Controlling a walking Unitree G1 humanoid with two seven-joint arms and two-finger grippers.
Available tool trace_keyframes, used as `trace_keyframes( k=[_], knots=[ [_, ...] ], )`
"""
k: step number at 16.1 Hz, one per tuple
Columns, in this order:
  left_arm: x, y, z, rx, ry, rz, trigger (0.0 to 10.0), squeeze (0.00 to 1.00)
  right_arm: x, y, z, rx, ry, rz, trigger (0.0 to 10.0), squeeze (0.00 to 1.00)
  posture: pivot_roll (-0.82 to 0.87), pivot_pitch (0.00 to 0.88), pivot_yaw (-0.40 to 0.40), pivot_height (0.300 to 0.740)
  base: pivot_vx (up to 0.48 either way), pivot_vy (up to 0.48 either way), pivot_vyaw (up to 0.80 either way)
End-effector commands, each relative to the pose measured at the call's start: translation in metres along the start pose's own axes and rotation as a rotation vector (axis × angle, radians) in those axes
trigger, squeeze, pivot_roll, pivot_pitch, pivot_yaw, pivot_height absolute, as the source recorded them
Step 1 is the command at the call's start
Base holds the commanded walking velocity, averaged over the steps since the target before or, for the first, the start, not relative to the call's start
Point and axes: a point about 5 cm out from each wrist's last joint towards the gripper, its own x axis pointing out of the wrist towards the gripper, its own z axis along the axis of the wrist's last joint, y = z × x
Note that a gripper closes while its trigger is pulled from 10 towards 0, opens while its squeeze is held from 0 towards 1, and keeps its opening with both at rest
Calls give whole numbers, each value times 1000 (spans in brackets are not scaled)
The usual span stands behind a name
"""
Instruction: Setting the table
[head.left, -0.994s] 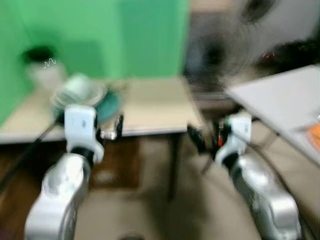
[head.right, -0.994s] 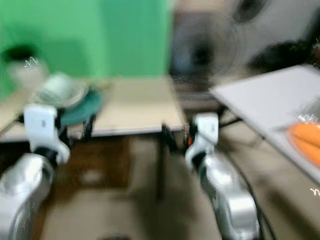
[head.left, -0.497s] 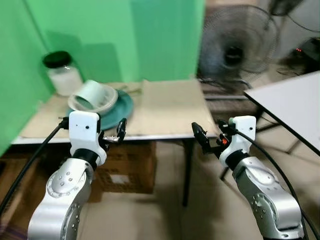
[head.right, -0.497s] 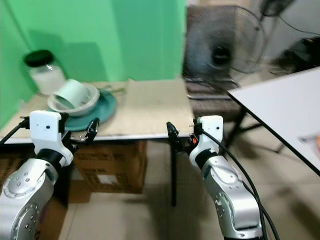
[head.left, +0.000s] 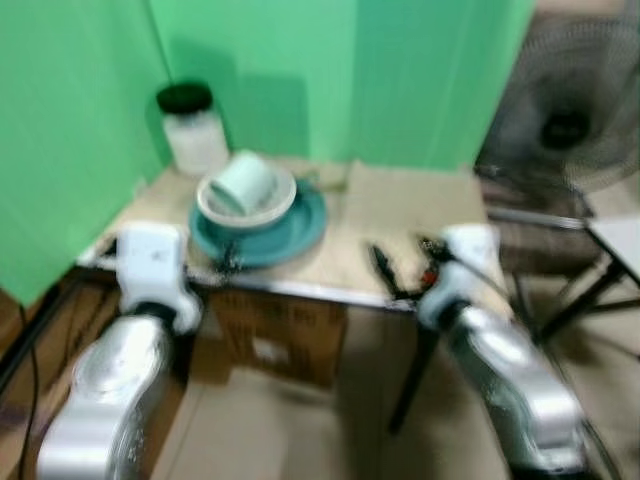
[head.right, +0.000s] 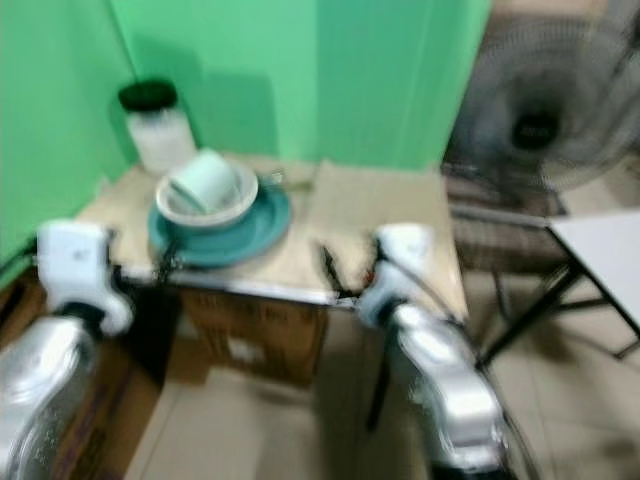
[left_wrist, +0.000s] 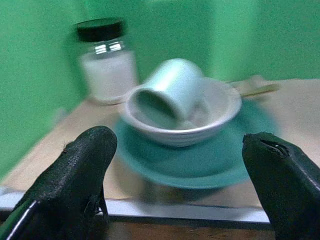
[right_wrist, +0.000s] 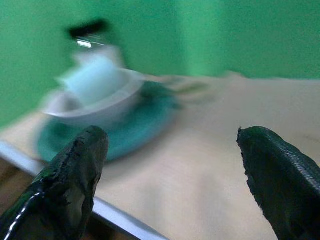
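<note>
Green wall (head.left: 300, 70) behind, and we face a tan bench (head.left: 400, 215) with a cardboard box (head.left: 275, 335) beneath and a fan (head.left: 565, 120) to the right. On the bench sits a teal plate (left_wrist: 200, 167) carrying a white bowl (left_wrist: 210, 117), a pale mug (left_wrist: 167, 92) tipped on its side inside it — a black-lidded jar (left_wrist: 105, 65) just behind. Both our hands hover at the bench's near edge: left hand (left_wrist: 175, 170) fingers spread wide, right hand (right_wrist: 170, 172) likewise agape — nothing held.
</note>
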Motion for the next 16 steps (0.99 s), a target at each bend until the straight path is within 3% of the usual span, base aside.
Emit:
trace_keyframes(
  k=[1,8,9,14,16],
  knots=[
    [1,-6,5,3,-16,-33,10000,0,-3,-10,2,-13,-14,-40,10000,1000,32,0,46,740,262,0,0],
    [3,-4,6,8,-18,-38,10000,0,-3,-11,2,-4,-20,-48,10000,1000,32,0,48,740,253,0,0],
    [5,-4,6,4,-16,-50,10000,0,-2,-13,3,-7,-22,-54,10000,898,27,0,52,740,247,0,0],
    [7,-6,6,-5,-12,-77,10000,0,-2,-16,4,-12,-26,-64,10000,741,23,0,50,740,145,0,0],
    [9,-5,5,-11,-9,-82,10000,0,-2,-15,4,-13,-25,-60,10000,612,22,0,48,740,0,0,0]
  ],
)
